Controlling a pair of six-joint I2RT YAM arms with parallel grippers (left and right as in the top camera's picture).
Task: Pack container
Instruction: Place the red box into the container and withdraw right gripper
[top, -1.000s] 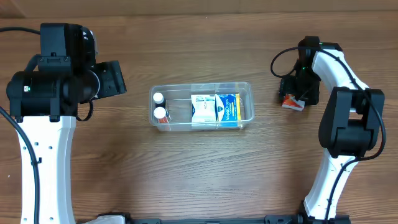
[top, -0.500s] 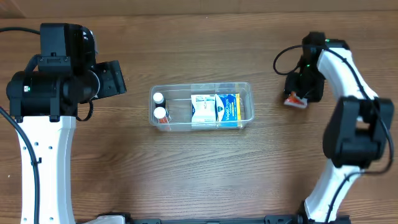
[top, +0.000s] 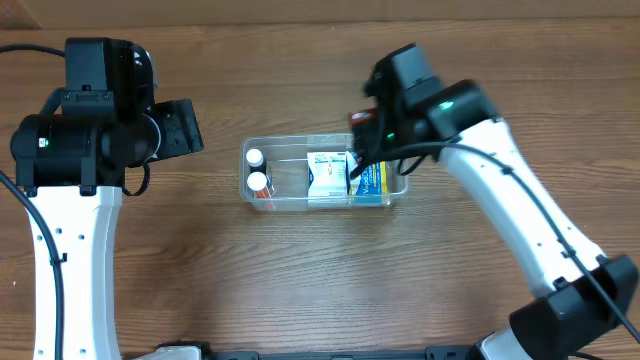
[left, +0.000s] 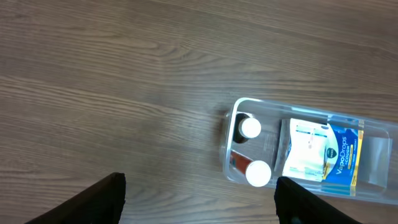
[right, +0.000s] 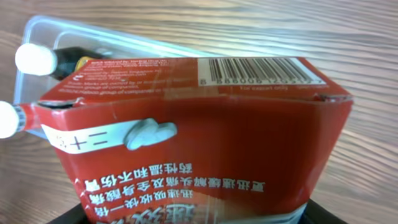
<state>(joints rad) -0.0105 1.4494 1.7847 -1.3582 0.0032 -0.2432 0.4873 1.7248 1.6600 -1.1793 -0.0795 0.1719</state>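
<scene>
Tabletop (top: 300, 290) of brown wood bears the clear, shallow, rectangular plastic container (top: 290, 170) at its middle. Inside it, two small white-capped bottles (top: 258, 182) sit at the left end, with a white carton (top: 325, 175) and a blue-and-yellow carton (top: 372, 178) side by side toward the right. The right gripper (top: 362, 148) hangs over the container's right half near the far rim, its claw clamped on a red cardboard box (right: 199, 149) with a barcode and white Chinese lettering. The left gripper (left: 202, 202) hovers over bare wood to the left of the container, well apart from it, its claw spread wide and holding nothing.
</scene>
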